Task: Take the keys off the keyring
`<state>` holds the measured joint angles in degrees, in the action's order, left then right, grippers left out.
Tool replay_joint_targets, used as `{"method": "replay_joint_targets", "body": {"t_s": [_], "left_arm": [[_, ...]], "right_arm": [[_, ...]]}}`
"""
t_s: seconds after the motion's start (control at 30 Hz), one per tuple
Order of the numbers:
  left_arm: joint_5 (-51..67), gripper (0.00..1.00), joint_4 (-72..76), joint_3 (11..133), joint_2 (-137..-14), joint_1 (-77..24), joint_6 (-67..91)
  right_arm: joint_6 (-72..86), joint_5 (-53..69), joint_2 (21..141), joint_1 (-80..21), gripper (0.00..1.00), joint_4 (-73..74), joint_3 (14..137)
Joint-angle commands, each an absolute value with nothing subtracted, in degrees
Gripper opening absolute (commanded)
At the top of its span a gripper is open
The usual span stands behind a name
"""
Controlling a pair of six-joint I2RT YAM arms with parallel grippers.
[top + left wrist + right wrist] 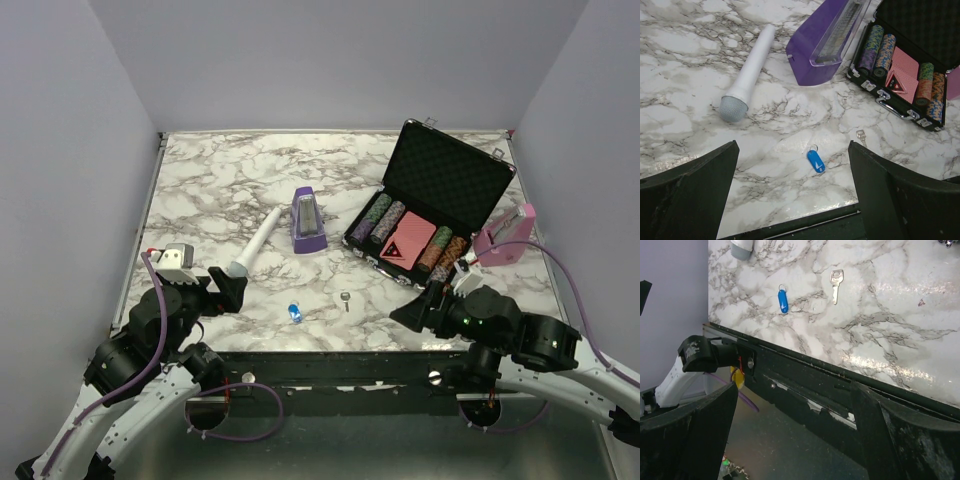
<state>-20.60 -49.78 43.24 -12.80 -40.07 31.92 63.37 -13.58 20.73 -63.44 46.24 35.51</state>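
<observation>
Small silver metal key lies between left gripper and right gripper, touching neither; blue-tagged keyring just left. Both gape wide, empty.

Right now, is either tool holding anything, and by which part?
Nothing held. Left tool and right tool open, empty; key and blue-tagged keyring lie apart.

Nothing could be read anywhere. The blue keyring tag toward the bench's six o'clock edge showed a white triangular mark. At two o'clock, the red playing cards bore only a blurred mark. The purple metronome's scale was illegible.
</observation>
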Motion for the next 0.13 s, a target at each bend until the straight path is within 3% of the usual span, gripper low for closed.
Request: {"method": "replay_joint_targets", "body": {"t_s": [0.0, 0.1], "left_arm": [[-21.0, 0.99, -49.22, 42.63, -12.75, -39.81, 31.29], [-21.0, 0.99, -49.22, 42.71, -12.92, -39.81, 31.29]], "right_arm": [[62.84, -12.92, 21.44, -63.81, 1.0, 44.91, 35.86], [62.23, -13.09, 21.53, -63.9, 1.0, 45.09, 36.3]]}}
